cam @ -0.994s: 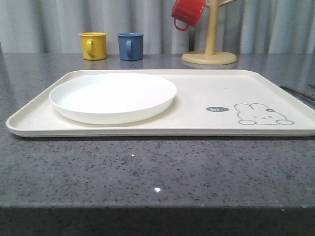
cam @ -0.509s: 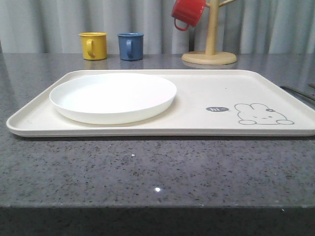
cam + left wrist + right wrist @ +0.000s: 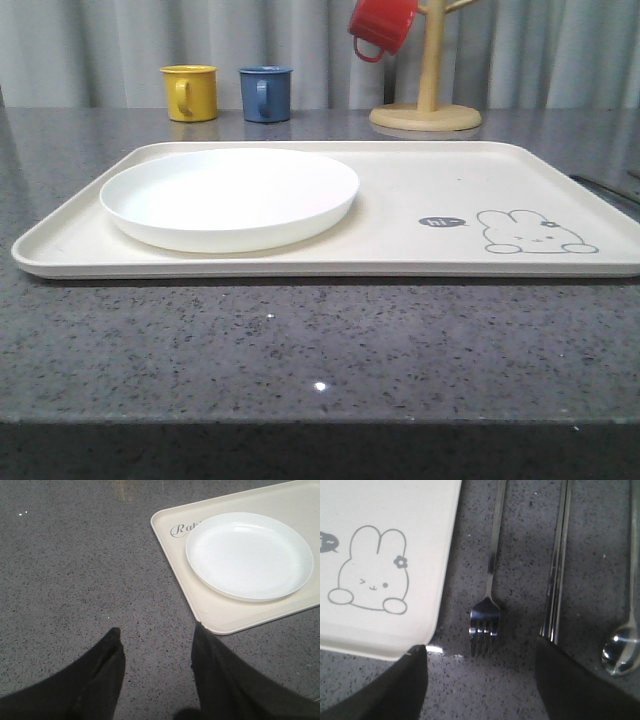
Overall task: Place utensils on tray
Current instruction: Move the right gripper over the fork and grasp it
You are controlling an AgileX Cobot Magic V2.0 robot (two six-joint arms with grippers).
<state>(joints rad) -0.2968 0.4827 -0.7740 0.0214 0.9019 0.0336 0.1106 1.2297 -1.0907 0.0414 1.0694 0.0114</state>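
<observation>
Hovering wide, your right fingers (image 3: 482, 680) straddle the fork (image 3: 487, 595) beside the tray (image 3: 395, 630) edge; drop squarely over its handle, pinching across. Left fingers (image 3: 157, 675) part open, empty.

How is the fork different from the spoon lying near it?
The fork ends in four tines, while the spoon ends in a rounded oval bowl. The fork lies right beside the tray edge; the spoon lies farther off, beyond the chopsticks. Both are slim, shiny silver metal, resting flat on the grey counter, roughly parallel, neither yet on the tray.
</observation>
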